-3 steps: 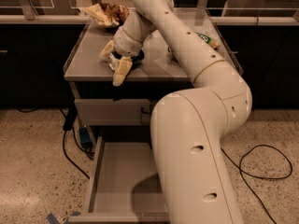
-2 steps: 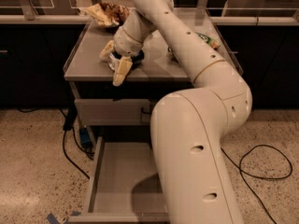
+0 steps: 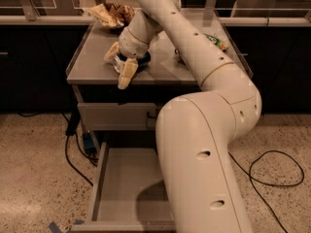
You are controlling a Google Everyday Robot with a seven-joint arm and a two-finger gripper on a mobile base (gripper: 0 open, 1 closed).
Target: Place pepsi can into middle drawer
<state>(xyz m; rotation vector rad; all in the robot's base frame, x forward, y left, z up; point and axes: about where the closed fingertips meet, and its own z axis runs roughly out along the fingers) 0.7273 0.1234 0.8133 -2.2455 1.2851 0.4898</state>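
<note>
The pepsi can (image 3: 141, 59), blue with a silver end, lies on the grey cabinet top (image 3: 92, 64) near its front edge. My gripper (image 3: 120, 64) reaches down over the can, with one cream finger (image 3: 112, 52) on its left side and the other finger (image 3: 127, 74) on its front side, closed against it. The can still rests on the cabinet top. The middle drawer (image 3: 129, 183) is pulled open below, low in the view, a shallow grey tray with a bare floor. My arm covers the drawer's right part.
A brown-and-yellow snack bag (image 3: 114, 13) lies at the back of the cabinet top. A green snack bag (image 3: 216, 41) lies at its right, behind my arm. A closed drawer front (image 3: 116, 115) sits above the open drawer. Cables (image 3: 277, 171) lie on the floor.
</note>
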